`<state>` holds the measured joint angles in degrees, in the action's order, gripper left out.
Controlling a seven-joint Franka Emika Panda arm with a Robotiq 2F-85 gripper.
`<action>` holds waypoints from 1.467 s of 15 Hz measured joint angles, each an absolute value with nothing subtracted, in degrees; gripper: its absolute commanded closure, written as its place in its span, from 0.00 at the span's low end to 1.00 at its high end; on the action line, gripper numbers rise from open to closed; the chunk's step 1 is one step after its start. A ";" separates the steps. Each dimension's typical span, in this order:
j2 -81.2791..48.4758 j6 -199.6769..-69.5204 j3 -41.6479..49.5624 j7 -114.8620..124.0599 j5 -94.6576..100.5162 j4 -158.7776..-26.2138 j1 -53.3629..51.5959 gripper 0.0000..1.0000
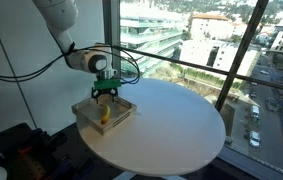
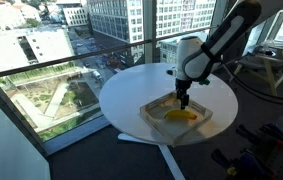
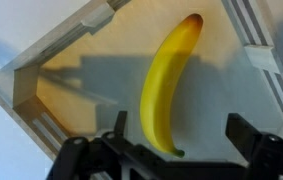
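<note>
Biggest thing here is the round white desk (image 1: 181,120) parked right by the window glass, with the city far below it. Near the desk's edge sits a shallow wooden tray (image 1: 84,110), square-ish with low raised walls, and in both exterior views it's the only thing on top (image 2: 153,122).

The tool (image 1: 104,93) hangs straight down over that tray on the end of the white arm, fingers pointing at the tray floor. It's released: jaws spread wide, nothing between them being squeezed. In an exterior view the fingertips (image 2: 183,100) look low, around the level of the tray walls, but I can't tell how much air is left underneath.

Smallest piece is the banana (image 3: 169,85), lying flat on the tray floor, not touching any of the walls. In the wrist view it sits directly under the tool (image 3: 177,125), stem end nearest the camera and the brown tip pointing away, leaning slightly to the right. So its long axis runs up the frame while the two fingers stand off to either side of it, crossways to its length. The stem half lies between the fingers; the tip half sticks out beyond them.
</note>
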<state>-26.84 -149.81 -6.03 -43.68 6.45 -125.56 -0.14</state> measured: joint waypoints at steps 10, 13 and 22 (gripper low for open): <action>-29.75 -157.12 -6.30 -41.90 7.29 -126.07 -0.18 0.00; -30.68 -158.59 -6.55 -41.88 7.29 -126.07 0.01 0.00; -31.89 -159.12 -7.02 -41.81 7.29 -126.07 1.05 0.00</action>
